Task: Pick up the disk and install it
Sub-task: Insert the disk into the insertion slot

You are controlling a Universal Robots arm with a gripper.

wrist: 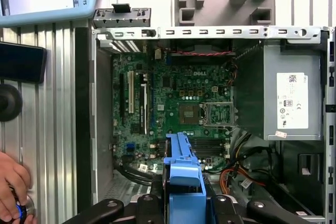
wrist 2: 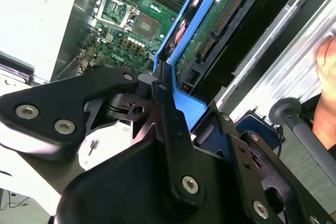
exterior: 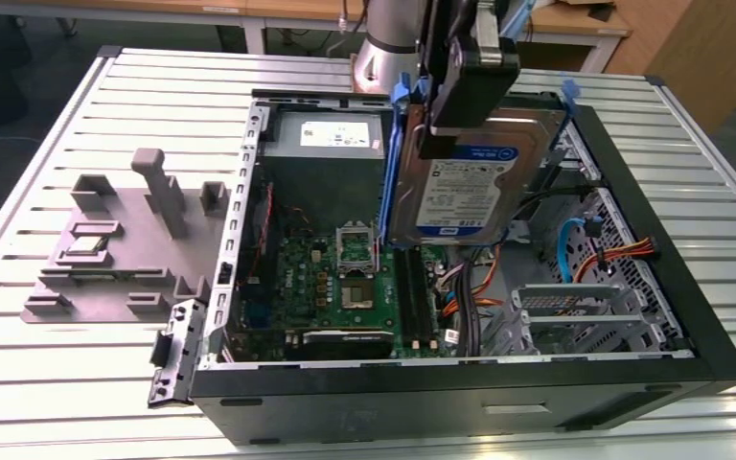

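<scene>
The black robot gripper [exterior: 458,129] is clamped on the flat silver-grey metal disk [exterior: 464,192], gripping it by its blue plastic carrier frame. The disk hangs nearly upright over the open black computer case [exterior: 471,402], above the green motherboard [exterior: 342,278] and just beside the grey power supply box [exterior: 327,134].

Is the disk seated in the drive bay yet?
No, in the exterior view the disk hangs upright in the gripper above the open case.

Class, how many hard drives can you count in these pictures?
1. The hard drive hangs upright, held by the gripper, above the open computer case. Others may be hidden inside.
</scene>
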